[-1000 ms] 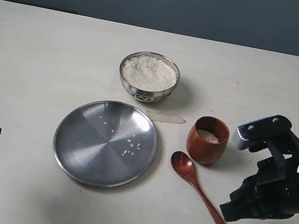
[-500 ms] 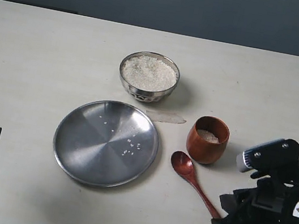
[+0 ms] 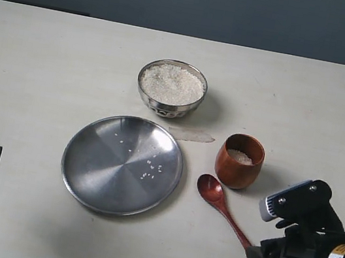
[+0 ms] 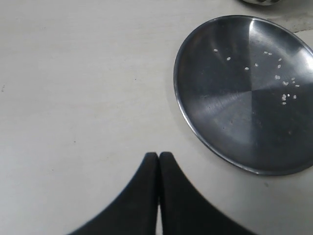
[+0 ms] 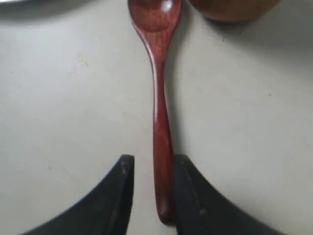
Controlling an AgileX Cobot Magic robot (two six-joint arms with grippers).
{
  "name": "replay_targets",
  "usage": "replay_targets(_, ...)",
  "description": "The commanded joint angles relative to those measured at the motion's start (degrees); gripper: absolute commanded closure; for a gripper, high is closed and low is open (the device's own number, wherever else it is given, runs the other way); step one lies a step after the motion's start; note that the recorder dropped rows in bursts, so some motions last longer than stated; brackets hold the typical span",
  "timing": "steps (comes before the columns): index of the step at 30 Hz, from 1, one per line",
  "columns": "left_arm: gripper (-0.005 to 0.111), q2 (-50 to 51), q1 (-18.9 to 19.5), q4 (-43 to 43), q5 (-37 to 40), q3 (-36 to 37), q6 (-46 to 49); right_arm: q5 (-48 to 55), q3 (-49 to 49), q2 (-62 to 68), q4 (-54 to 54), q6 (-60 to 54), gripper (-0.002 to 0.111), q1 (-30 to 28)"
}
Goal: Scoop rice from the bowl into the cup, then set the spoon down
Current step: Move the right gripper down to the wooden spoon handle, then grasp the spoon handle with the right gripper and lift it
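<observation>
Your right gripper (image 5: 153,164) sits low over the table (image 3: 50,69), jaws spread and straddling the tail of the spoon (image 5: 161,112) handle. One finger looks nearly against the wood; the other stands clear. The spoon lies flat, scoop end just beside the cup (image 3: 239,167), which holds a little rice (image 3: 240,157). Centre on the handle before closing, or it will likely skid sideways. Pinch firmly; polished wood probably slips. Lift level, clear of the cup. Your left gripper (image 4: 158,164) idles, jaws pressed together.
</observation>
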Motion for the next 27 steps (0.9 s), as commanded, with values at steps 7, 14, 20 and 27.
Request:
replay_targets(7,0.106,-0.01,-0.11,-0.38,0.11,-0.36,0.06,-4.08,0.30,6.89,0.49,0.07,0.080,0.14)
replay_targets(14,0.106,-0.01,-0.11,-0.70,0.00,-0.36,0.06,-5.14,0.30,9.15,0.49,0.07,0.080,0.14)
replay_targets(20,0.106,-0.01,-0.11,-0.69,-0.12,-0.36,0.06,-5.06,0.30,11.47,0.49,0.07,0.086,0.14)
replay_targets(27,0.106,-0.01,-0.11,-0.82,-0.24,-0.36,-0.04,-2.21,-1.36,11.47,0.49,0.07,0.109,0.14)
